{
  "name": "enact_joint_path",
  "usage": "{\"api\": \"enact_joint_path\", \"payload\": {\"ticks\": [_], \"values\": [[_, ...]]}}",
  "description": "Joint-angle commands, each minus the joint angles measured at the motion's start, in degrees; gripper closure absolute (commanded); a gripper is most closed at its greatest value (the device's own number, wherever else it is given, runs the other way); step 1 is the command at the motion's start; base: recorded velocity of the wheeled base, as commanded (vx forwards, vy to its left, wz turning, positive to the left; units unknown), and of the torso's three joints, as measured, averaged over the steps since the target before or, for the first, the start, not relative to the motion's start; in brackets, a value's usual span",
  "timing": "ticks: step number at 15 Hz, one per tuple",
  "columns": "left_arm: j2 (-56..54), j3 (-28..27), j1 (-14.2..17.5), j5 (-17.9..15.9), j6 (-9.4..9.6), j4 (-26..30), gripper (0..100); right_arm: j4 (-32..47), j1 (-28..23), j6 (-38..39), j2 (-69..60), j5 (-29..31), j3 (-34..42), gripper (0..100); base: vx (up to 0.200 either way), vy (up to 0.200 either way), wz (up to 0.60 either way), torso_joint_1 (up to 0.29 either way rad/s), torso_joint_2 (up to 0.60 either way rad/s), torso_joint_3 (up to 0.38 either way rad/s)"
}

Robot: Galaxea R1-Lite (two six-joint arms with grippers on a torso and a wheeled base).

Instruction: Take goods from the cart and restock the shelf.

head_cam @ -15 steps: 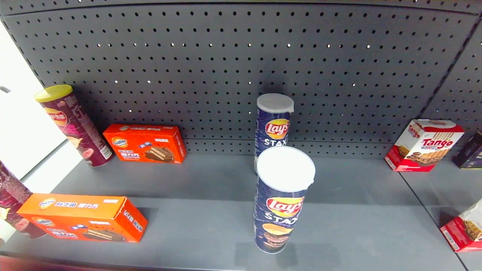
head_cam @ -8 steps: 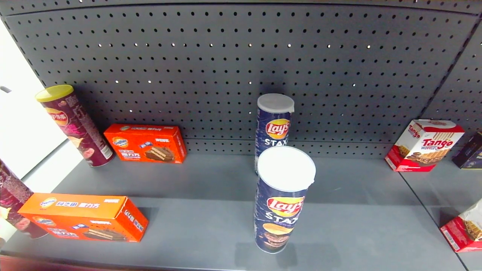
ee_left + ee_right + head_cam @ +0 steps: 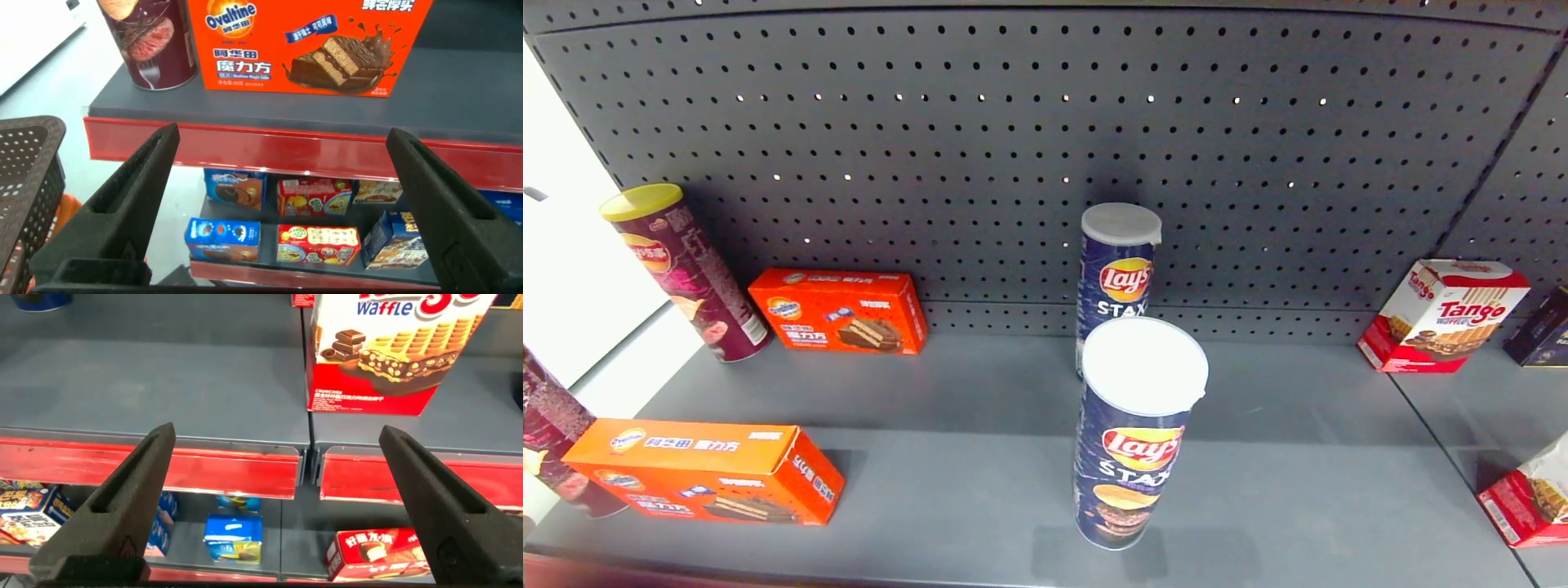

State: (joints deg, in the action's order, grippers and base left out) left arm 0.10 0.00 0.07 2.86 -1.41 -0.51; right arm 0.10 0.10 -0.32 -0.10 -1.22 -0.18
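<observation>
On the grey shelf (image 3: 980, 482) two blue chip cans stand upright, one at the front (image 3: 1135, 433) and one behind it (image 3: 1117, 273) by the pegboard. Two orange wafer boxes lie at the left, one at the front (image 3: 707, 472) and one at the back (image 3: 840, 310). My left gripper (image 3: 282, 212) is open and empty, below the shelf's red front edge (image 3: 270, 147), under the front orange box (image 3: 306, 45). Open and empty as well, my right gripper (image 3: 286, 506) hangs before the red edge (image 3: 229, 465), under a red-and-white wafer box (image 3: 392, 351).
Maroon chip cans stand at the left, one at the back (image 3: 682, 269) and one at the front edge (image 3: 547, 433). Red-and-white wafer boxes sit at the right (image 3: 1450, 314) (image 3: 1531, 498). A dark basket (image 3: 29, 188) is beside my left gripper. The lower shelf (image 3: 302, 237) holds small snack boxes.
</observation>
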Motion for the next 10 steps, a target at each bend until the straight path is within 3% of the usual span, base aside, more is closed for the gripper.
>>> {"api": "enact_joint_path", "payload": {"ticks": [1,10], "values": [[0.1,0.0,0.0,0.0,-0.08,0.0,0,0.0,0.0,0.0,0.1,0.0,0.0,0,0.000,0.000,0.00,0.000,0.00,0.000],[0.1,0.0,0.0,0.0,-0.08,0.0,0,0.0,0.0,0.0,0.1,0.0,0.0,0,0.000,0.000,-0.07,0.000,0.00,0.000]]}}
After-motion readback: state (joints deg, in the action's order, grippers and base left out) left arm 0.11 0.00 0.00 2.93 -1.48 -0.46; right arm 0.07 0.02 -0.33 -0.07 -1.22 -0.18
